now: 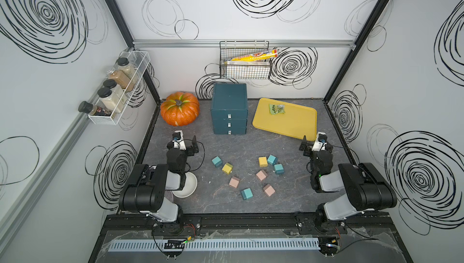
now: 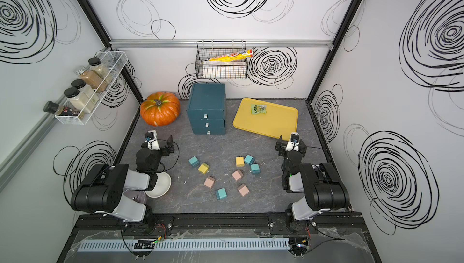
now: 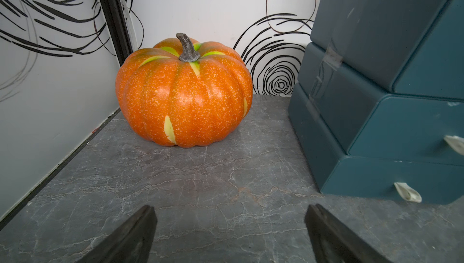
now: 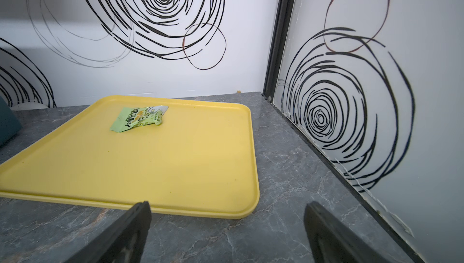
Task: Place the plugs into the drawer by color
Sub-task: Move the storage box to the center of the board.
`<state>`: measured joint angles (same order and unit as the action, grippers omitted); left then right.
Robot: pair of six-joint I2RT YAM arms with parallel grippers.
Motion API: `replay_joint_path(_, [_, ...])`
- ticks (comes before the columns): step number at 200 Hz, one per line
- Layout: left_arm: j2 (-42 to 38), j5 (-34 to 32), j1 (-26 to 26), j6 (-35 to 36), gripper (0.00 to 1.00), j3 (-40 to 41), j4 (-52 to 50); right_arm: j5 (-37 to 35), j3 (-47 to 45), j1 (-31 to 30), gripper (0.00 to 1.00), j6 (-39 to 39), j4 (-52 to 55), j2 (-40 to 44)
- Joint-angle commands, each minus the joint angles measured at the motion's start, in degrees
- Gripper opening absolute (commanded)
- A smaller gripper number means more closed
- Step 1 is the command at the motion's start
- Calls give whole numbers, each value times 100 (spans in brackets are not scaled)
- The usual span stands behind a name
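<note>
Starting well means opening before picking, I judge: the drawer, upper centre in a top view, has all three fronts shut, so the left gripper, jaws spread wide and empty, should pinch one pull tab squarely and draw straight out. The right gripper gapes empty too, near the yellow tray; the plugs lie loose and untouched, lower centre. The tabletop is flat grey marbled slab; white walls with black scribbled rings enclose three sides.
</note>
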<state>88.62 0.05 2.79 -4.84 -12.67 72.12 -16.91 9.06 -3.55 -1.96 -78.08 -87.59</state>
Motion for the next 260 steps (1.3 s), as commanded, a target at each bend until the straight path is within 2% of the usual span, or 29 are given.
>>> replay_joint_path(1, [-91, -85, 40, -118, 99, -91, 166, -109, -141, 6, 100, -36, -340, 131])
replay_joint_path(9, [-284, -168, 39, -139, 99, -191, -119, -71, -145, 4, 100, -17, -91, 379])
replay_joint_path(28, [-999, -534, -118, -93, 99, -638, -1489, 240, 342, -27, 100, 145, 1440, 1046])
replay_joint_path(44, [-1462, -1015, -241, -766, 99, -1146, -2617, 437, 893, -79, 99, -204, 2804, 1407])
replay_joint_path(50, [-1579, -1050, -275, -985, 99, -1370, -3087, 740, 1130, -87, 97, -322, 3273, 1493])
replay_joint_path(59, [-1694, -1083, -331, -1348, 99, -1729, -3745, 1213, 1589, -88, 86, -496, 4187, 1534])
replay_joint_path(73, [-1749, -782, -380, -1910, 99, -2213, -4477, 2095, 2315, -93, 85, -814, 5109, 1377])
replay_joint_path(79, [-1730, -519, -392, -2096, 99, -2382, -4677, 2490, 2545, -89, 81, -979, 5296, 1259])
replay_joint_path(97, [-1433, 254, -430, -2458, 99, -2865, -4955, 3250, 3069, -233, 82, -1562, 5578, 928])
replay_joint_path(110, [-1064, 640, -455, -2673, 99, -3352, -5294, 3114, 3277, -528, 87, -1623, 5537, 828])
replay_joint_path(123, [-705, 1068, -461, -2845, 92, -3645, -5273, 2910, 3498, -891, 91, -1780, 5388, 722])
replay_joint_path(133, [-508, 1245, -486, -2934, 92, -3827, -5202, 3380, 3915, -966, 91, -2055, 5491, 456])
replay_joint_path(148, [-219, 1175, -565, -2911, 92, -4170, -5187, 3571, 4767, -1202, 90, -2069, 5992, -34])
replay_joint_path(161, [109, 1339, -526, -2907, 92, -4627, -5414, 3613, 5393, -1458, 89, -1927, 6235, -487])
replay_joint_path(180, [503, 1575, -550, -3014, 92, -4986, -5204, 3625, 6370, -1777, 89, -1709, 6749, -1116])
replay_joint_path(206, [1018, 1978, -587, -3072, 92, -5561, -5279, 3708, 7429, -1916, 88, -1671, 7158, -1827])
replay_joint_path(230, [1214, 1947, -665, -3041, 91, -5799, -5273, 3760, 8343, -1978, 88, -1509, 7654, -2382])
replay_joint_path(246, [1485, 2053, -714, -2869, 85, -6203, -5663, 4079, 8874, -1974, 87, -1574, 7925, -2770])
replay_joint_path(260, [1557, 2069, -761, -2838, 79, -6217, -5610, 4253, 9281, -2038, 84, -1531, 8219, -3084])
